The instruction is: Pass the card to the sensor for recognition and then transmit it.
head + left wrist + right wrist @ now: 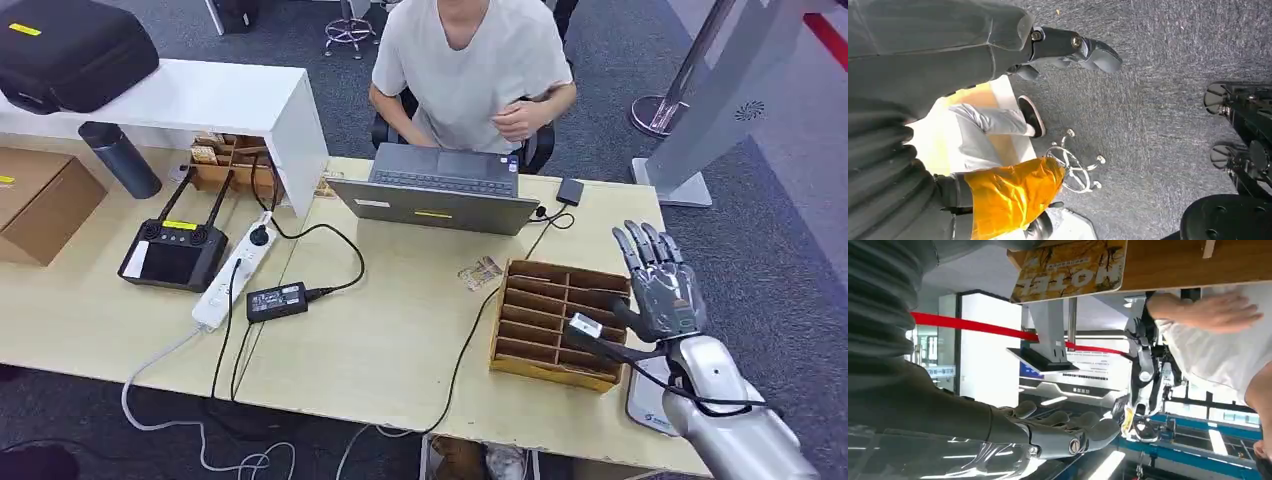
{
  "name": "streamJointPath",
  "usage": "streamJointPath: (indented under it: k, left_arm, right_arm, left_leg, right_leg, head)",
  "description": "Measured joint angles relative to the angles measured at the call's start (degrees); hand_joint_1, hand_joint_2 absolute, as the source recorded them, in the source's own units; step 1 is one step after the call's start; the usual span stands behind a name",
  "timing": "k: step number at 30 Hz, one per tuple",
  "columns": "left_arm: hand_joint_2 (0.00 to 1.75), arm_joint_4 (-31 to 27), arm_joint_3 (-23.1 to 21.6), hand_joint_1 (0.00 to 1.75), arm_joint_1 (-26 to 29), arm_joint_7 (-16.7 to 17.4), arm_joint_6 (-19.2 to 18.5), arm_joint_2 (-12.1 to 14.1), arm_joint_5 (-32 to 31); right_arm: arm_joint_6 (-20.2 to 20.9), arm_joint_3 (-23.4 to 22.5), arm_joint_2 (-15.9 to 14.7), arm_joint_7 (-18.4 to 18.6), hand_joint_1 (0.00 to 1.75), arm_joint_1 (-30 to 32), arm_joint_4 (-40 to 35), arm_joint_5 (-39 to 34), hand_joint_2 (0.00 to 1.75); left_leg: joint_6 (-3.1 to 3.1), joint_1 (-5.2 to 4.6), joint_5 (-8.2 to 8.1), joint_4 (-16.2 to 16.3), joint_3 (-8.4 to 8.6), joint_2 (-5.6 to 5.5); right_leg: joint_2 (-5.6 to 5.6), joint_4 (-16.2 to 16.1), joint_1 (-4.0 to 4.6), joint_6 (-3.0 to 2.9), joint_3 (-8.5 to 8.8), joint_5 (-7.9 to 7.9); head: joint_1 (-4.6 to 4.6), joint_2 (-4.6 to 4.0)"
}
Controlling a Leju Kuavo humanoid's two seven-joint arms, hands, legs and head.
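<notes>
A yellow-printed card point(480, 272) lies flat on the wooden table, just left of a slotted wooden box point(555, 322). Another card, standing in the box, reads "HOTEL" in the right wrist view. My right hand point(658, 283) hovers over the box's right edge with its fingers spread and nothing in it, well to the right of the flat card. The same hand's fingers point(1068, 432) stretch out bare. My left hand point(1068, 47) hangs over grey carpet holding nothing. A small black box point(570, 191) on a cable sits right of the laptop.
A person sits behind a grey laptop point(440, 188) at the far side, one hand point(1218, 312) raised. A white flat device point(645, 400) lies under my right forearm. A power strip point(235, 275), black adapter point(277, 300), controller point(172, 252) and cables lie to the left.
</notes>
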Motion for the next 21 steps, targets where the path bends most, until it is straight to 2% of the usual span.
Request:
streamJointPath:
  k: [17, 18, 21]
  left_arm:
    - [1.75, -0.22, 0.00, 0.00, 0.02, 0.42, -0.42, -0.26, 0.35]
    - [1.75, -0.31, 0.00, 0.00, 0.02, 0.42, -0.42, -0.26, 0.37]
    - [1.75, -0.35, 0.00, 0.00, 0.04, 0.42, -0.42, -0.28, 0.52]
  right_arm:
    - [0.00, -0.15, -0.20, -0.22, 0.00, 0.30, 0.13, 0.15, 1.75]
    - [0.00, -0.17, -0.20, -0.22, 1.71, 0.31, 0.13, 0.15, 1.75]
    - [0.02, -0.20, -0.31, -0.28, 1.75, 0.51, 0.13, -0.04, 1.75]
  left_leg:
    - [0.00, 0.00, 0.00, 0.00, -0.02, -0.01]
    - [0.00, 0.00, 0.00, 0.00, -0.02, -0.01]
    - [0.00, 0.00, 0.00, 0.00, -0.04, -0.01]
  right_leg:
    - [0.00, 0.00, 0.00, 0.00, -0.03, -0.01]
    - [0.00, 0.00, 0.00, 0.00, -0.03, -0.01]
    - [0.00, 0.00, 0.00, 0.00, -0.03, -0.01]
  head:
    - [-0.02, 0.00]
    - [-0.02, 0.00]
    - [0.00, 0.00]
